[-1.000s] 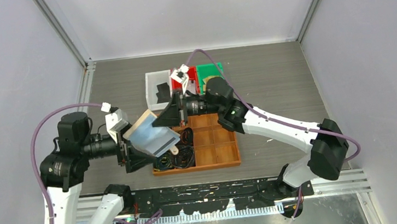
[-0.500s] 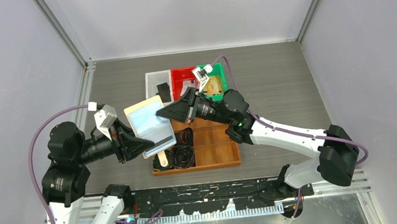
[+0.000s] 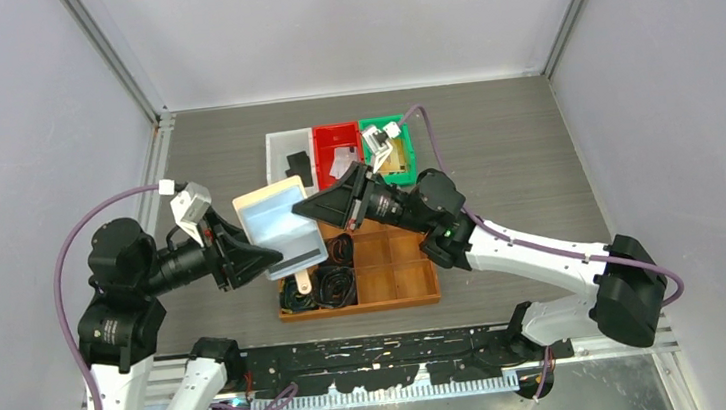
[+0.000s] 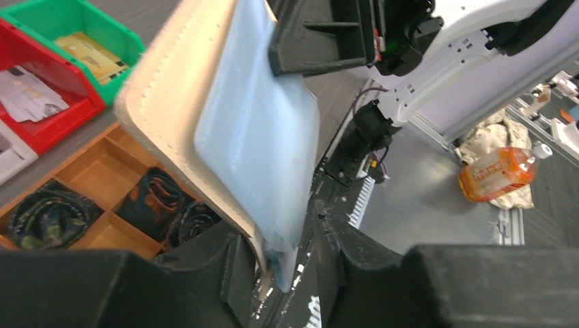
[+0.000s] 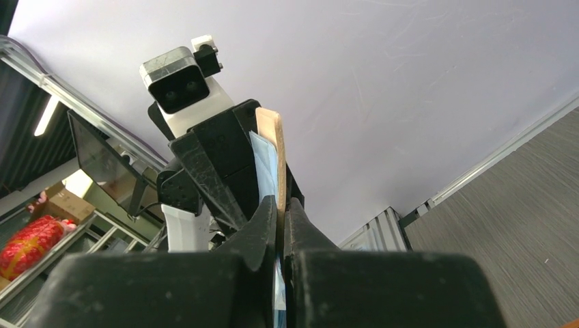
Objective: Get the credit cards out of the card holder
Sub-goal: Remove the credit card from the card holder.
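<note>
The card holder [image 3: 279, 225], tan outside with pale blue pockets, hangs open in the air above the wooden tray, between both grippers. My right gripper [image 3: 305, 209] is shut on its right edge; in the right wrist view the tan edge [image 5: 273, 143] runs between the jaws of that gripper [image 5: 281, 208]. My left gripper [image 3: 266, 261] sits at the holder's lower edge. In the left wrist view the cover [image 4: 164, 89] and blue pockets [image 4: 252, 130] dip between the jaws of the left gripper [image 4: 280, 229], with a gap on the right side. Credit cards lie in the green bin [image 3: 395, 159], the red bin [image 3: 340, 162] and the white bin [image 3: 299, 166].
A wooden divided tray [image 3: 390, 268] lies under the holder, with dark coiled belts [image 3: 337, 286] in its left compartments. White [image 3: 279, 153], red [image 3: 322, 139] and green [image 3: 405, 141] bins stand in a row behind it. Grey walls close in the table.
The holder rose and turned its blue inside more toward the top camera. The left gripper rose a little and the right wrist shifted right. The left jaws narrowed round the holder's lower edge.
</note>
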Tool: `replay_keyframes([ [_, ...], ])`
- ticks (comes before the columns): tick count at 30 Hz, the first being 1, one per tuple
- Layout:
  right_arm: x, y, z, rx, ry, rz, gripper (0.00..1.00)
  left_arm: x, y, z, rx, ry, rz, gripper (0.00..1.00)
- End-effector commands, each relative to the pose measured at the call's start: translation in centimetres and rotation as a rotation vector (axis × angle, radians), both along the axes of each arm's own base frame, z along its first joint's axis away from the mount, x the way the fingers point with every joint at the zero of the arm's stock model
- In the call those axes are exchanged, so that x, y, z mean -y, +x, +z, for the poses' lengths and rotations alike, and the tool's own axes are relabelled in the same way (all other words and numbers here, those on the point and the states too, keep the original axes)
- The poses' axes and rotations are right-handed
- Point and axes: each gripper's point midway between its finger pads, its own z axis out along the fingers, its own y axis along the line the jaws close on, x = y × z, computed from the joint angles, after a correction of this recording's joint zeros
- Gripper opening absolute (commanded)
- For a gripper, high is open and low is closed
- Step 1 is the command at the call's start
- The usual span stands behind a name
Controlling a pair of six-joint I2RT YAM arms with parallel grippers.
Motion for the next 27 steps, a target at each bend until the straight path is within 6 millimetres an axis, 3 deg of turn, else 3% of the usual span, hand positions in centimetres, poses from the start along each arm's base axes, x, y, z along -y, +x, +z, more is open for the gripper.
replay_keyframes([
  [1, 1.0, -1.6, 2.9, 0.078, 0.08, 0.015, 0.01, -0.5, 1.8, 1.8, 0.088, -0.008, 0.091, 0.29],
  [4, 1.0, -2.0, 2.3, 0.075, 0.067, 0.032, 0.02, -0.8, 2.1, 1.6, 0.092, 0.001, 0.118, 0.17],
  [6, 0.9, -2.5, 2.1, 0.077, 0.059, 0.063, 0.1, -0.7, 1.9, 1.4, 0.096, 0.009, 0.102, 0.13],
  [10, 0.5, -4.8, 2.1, 0.163, 0.013, 0.188, 0.46, -0.3, 0.9, 0.7, 0.077, 0.027, 0.023, 0.1],
  [12, 0.3, -5.6, 2.1, 0.223, -0.049, 0.231, 0.53, 0.0, 0.2, 0.4, 0.066, 0.04, -0.028, 0.1],
  [18, 0.1, -7.1, 0.3, 0.356, -0.196, 0.333, 0.58, 0.2, -0.8, 0.0, -0.001, 0.064, -0.101, 0.1],
  [20, 0.3, -7.2, -1.2, 0.384, -0.285, 0.349, 0.58, 0.3, -1.1, -0.1, -0.03, 0.068, -0.13, 0.1],
  [27, 1.4, -5.0, -5.8, 0.587, -0.639, 0.283, 0.55, 0.1, -1.4, -1.3, -0.067, 0.113, -0.166, 0.11],
])
